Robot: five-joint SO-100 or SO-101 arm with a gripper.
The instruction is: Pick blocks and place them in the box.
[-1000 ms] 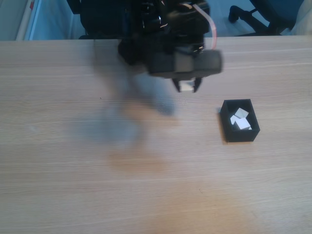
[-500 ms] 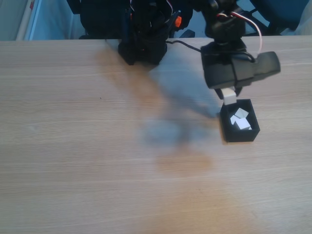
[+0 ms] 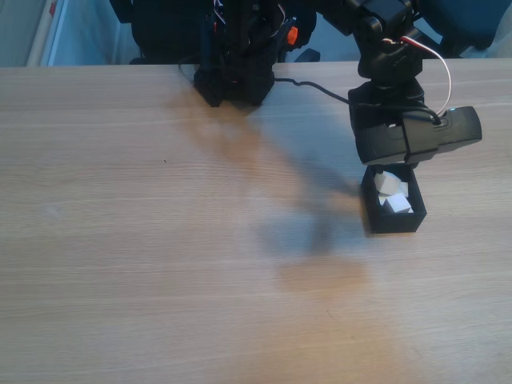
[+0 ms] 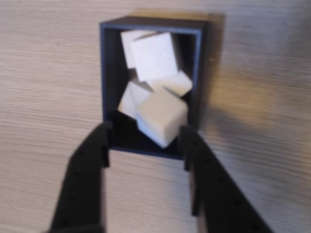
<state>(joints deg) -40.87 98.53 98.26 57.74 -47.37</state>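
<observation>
Fixed view first: my gripper (image 3: pixel 390 166) hangs right over the black box (image 3: pixel 392 221), white blocks (image 3: pixel 387 183) visible inside. Wrist view: fingers (image 4: pixel 97 145) are spread apart, gripping nothing, and the nearest cube (image 4: pixel 160 121) sits tilted, free between them inside the box (image 4: pixel 108 73). I judge these cubes light, rigid, foam-like; opposite flat faces give the surest hold.
</observation>
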